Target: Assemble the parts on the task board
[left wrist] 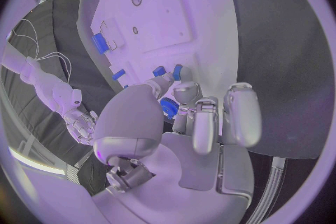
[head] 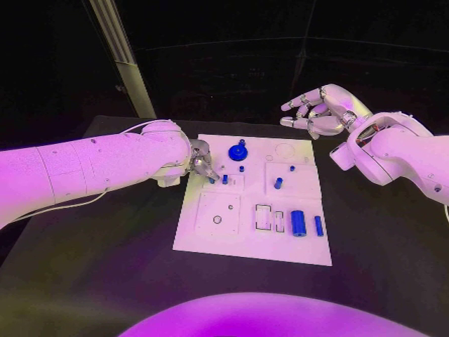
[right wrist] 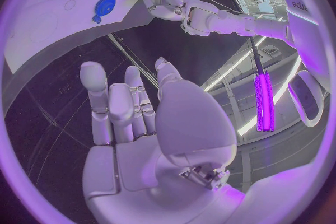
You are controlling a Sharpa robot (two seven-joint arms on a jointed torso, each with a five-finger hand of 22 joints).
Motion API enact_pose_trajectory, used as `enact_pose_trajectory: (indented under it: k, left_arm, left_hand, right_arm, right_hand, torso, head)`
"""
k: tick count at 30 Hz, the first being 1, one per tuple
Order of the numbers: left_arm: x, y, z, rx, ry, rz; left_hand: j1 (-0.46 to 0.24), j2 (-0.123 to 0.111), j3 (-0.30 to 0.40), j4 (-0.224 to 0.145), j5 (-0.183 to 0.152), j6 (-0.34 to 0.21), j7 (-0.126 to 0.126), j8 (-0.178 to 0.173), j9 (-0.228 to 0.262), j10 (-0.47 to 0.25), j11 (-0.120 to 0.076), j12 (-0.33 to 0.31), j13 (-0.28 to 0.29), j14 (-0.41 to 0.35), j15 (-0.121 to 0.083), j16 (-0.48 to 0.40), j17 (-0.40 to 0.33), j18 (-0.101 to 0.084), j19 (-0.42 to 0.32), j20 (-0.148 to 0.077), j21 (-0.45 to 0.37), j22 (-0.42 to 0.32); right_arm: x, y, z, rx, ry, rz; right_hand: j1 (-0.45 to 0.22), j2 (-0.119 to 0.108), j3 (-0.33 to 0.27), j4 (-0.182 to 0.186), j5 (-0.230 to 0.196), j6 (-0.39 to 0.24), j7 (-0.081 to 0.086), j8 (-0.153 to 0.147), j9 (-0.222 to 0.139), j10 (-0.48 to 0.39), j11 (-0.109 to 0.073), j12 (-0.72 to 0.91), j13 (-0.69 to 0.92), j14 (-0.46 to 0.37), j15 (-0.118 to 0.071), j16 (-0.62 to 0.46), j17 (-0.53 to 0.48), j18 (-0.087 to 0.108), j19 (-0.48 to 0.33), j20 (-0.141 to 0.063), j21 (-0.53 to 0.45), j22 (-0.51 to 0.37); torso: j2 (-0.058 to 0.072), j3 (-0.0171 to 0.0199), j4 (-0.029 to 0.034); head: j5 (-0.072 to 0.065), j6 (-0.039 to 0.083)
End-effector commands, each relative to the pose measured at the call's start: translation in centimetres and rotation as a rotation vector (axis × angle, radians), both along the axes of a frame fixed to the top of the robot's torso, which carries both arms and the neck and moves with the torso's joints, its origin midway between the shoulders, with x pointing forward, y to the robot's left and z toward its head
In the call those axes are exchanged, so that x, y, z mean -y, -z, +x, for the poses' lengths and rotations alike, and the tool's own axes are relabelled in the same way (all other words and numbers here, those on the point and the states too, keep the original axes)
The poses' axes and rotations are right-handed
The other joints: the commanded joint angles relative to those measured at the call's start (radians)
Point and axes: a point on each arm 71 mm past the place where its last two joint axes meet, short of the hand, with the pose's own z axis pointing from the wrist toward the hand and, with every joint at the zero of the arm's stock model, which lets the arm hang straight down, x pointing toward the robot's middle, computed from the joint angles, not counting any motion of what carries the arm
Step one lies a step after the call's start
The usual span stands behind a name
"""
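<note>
Task board (head: pixel 253 249) sits mid-frame; a small blue peg (head: pixel 224 179) is pinched by the left hand (head: pixel 201 163), insertion judged next; right hand (head: pixel 316 111) hovers empty, fingers apart, upper right.

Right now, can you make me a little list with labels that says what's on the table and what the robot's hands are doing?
Table: black table
Board: white task board in the middle of the table
Blue parts: round knob piece at the far end; big cylinder and thin bar near the near right corner; small peg in the middle
Left hand: left hand over the board's left edge, fingertips at a small blue part
Right hand: right hand raised beyond the board's far right corner, holding nothing
</note>
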Motion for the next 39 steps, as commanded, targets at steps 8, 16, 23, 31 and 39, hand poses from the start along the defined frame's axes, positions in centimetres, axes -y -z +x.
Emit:
enact_pose_trajectory:
  k: [8, 16, 23, 31, 39]
  left_arm:
    - [-0.3, 0.4, 0.0, -0.029, -0.005, 0.038]
    - [-0.5, 0.4, 0.2, -0.017, -0.022, 0.036]
    - [-1.1, 0.0, 0.5, 0.046, -0.056, -0.031]
    - [-1.1, -1.0, 0.8, 0.137, -0.079, -0.268]
    - [-1.2, -2.6, 1.2, 0.271, -0.016, -0.507]
  left_hand:
    - [-0.067, -0.030, -0.051, 0.043, 0.008, 0.011, 0.003, 0.011, 0.002, 0.003, -0.005, 0.006, 0.002, 0.107, -0.008, 0.003, 0.263, -0.003, 0.003, -0.008, 0.005, 0.022]
    - [-0.116, -0.058, -0.114, 0.084, 0.008, 0.014, 0.005, 0.014, 0.001, 0.003, -0.003, 0.009, 0.004, 0.107, -0.008, 0.003, 0.263, -0.003, 0.004, -0.009, 0.004, 0.024]
    - [-0.149, -0.057, -0.212, 0.145, 0.009, -0.027, 0.016, -0.002, -0.006, -0.039, 0.005, -0.033, -0.060, 0.107, -0.003, 0.003, 0.263, 0.000, -0.002, -0.007, -0.012, 0.010]
    - [-0.081, -0.018, -0.249, 0.190, 0.015, -0.170, 0.081, -0.092, -0.082, -0.219, 0.064, -0.184, -0.269, 0.103, 0.045, -0.006, 0.247, 0.019, -0.044, 0.032, -0.100, -0.068]
    - [-0.057, -0.029, -0.322, 0.206, 0.014, -0.173, 0.097, -0.087, -0.129, -0.281, 0.080, -0.201, -0.298, 0.054, 0.061, -0.096, 0.101, 0.059, -0.131, 0.052, -0.277, -0.223]
  right_arm:
    - [-0.1, -0.2, 0.0, 0.003, -0.008, 0.004]
    - [-0.1, -0.2, 0.0, 0.004, -0.007, 0.005]
    - [0.0, -0.2, 0.0, 0.004, -0.006, 0.004]
    - [0.0, -0.2, 0.0, 0.005, -0.005, 0.004]
    - [0.2, -0.2, 0.0, 0.005, -0.002, 0.003]
  right_hand:
    - [0.002, 0.008, -0.002, 0.004, -0.004, -0.007, -0.001, 0.003, 0.000, -0.010, -0.001, 0.004, -0.002, -0.005, -0.001, -0.002, -0.002, 0.020, -0.002, 0.003, -0.008, -0.003]
    - [0.002, 0.008, -0.003, 0.004, -0.004, -0.007, -0.001, 0.003, 0.000, -0.010, 0.000, 0.004, -0.002, -0.006, -0.001, -0.004, -0.004, 0.020, -0.003, 0.003, -0.009, -0.005]
    - [0.002, 0.008, -0.003, 0.004, -0.004, -0.007, -0.001, 0.003, 0.000, -0.010, 0.000, 0.004, -0.002, -0.006, -0.001, -0.004, -0.004, 0.020, -0.003, 0.003, -0.009, -0.005]
    - [0.002, 0.008, -0.004, 0.005, -0.004, -0.008, -0.001, 0.003, 0.000, -0.011, 0.000, 0.004, -0.002, -0.006, 0.000, -0.005, -0.005, 0.021, -0.004, 0.003, -0.010, -0.007]
    - [0.002, 0.008, -0.004, 0.005, -0.004, -0.008, -0.001, 0.003, 0.000, -0.011, 0.000, 0.004, -0.002, -0.006, 0.000, -0.005, -0.005, 0.021, -0.004, 0.003, -0.010, -0.007]
  torso:
    - [0.000, -0.0008, 0.0014]
    - [-0.001, -0.0001, 0.0006]
    - [-0.002, -0.0009, 0.0004]
    - [-0.001, -0.0009, 0.0010]
    - [0.000, -0.0003, 0.0006]
  head:
    - [-0.001, 0.000]
    - [0.000, 0.001]
    - [-0.002, 0.005]
    - [-0.005, 0.010]
    - [-0.008, 0.013]
